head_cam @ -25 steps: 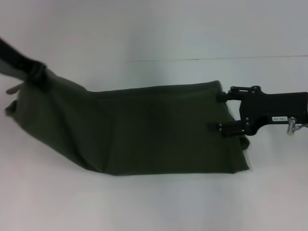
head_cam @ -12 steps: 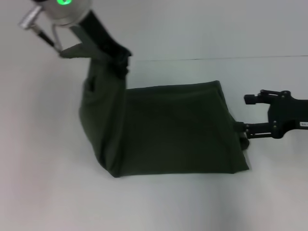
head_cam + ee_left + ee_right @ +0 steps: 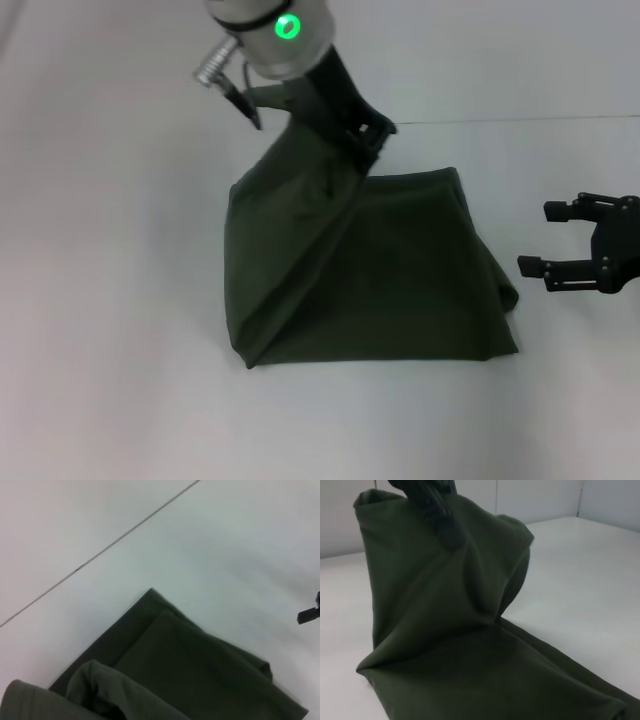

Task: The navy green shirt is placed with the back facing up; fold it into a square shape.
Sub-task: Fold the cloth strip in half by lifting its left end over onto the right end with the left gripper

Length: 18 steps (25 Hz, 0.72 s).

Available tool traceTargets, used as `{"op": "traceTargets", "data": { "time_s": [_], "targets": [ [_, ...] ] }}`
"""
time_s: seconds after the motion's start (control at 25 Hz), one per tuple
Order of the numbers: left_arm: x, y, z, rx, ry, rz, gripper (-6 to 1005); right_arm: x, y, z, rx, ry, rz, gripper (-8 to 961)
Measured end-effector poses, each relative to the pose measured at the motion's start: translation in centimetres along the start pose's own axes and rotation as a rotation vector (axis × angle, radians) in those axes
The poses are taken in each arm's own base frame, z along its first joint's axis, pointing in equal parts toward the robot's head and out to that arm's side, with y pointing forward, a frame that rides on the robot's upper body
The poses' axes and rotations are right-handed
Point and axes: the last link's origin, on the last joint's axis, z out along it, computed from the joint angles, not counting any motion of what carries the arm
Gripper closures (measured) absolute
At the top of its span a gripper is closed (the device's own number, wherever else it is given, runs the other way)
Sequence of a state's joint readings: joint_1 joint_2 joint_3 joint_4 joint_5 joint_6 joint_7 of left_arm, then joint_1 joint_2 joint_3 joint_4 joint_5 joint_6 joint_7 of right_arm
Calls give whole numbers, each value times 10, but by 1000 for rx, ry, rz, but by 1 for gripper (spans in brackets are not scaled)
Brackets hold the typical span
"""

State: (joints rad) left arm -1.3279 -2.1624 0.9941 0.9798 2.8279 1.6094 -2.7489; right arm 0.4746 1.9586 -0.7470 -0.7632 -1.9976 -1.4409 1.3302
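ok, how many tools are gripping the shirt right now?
1: the left tool holds the dark olive-green knit shirt lifted at its far edge; the right tool sits open, clear of it.

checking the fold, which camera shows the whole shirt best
The head view: the whole shirt shows, one end lifted by the left gripper. The right wrist view shows only the raised fold and part of the flat cloth close up; the left wrist view only the flat end and part of the fold.

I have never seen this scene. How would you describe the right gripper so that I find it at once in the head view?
Start from the navy green shirt, the large dark cloth on the white table. Past the shirt's edge on the robot's right, the right gripper sits low over the table, apart from the cloth, black fingers open towards it. Unlike it, the left gripper holds the shirt's lifted end up high, below a green light.
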Motion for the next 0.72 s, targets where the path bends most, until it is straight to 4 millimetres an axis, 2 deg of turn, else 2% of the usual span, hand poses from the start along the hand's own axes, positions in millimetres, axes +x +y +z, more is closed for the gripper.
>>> {"op": "traceTargets", "data": {
  "time_s": [0.28,0.56,0.72],
  "targets": [
    [8,13,25,-35,10,-3,968,5,-1,-6,15,6,11,36],
    [12,25,34,-99,37,-10,967,10,-2,-10,28,15,20,36],
    [12,25,44,-122,61,-41,968,11,-3,-11,34,17,24,36]
  ]
}}
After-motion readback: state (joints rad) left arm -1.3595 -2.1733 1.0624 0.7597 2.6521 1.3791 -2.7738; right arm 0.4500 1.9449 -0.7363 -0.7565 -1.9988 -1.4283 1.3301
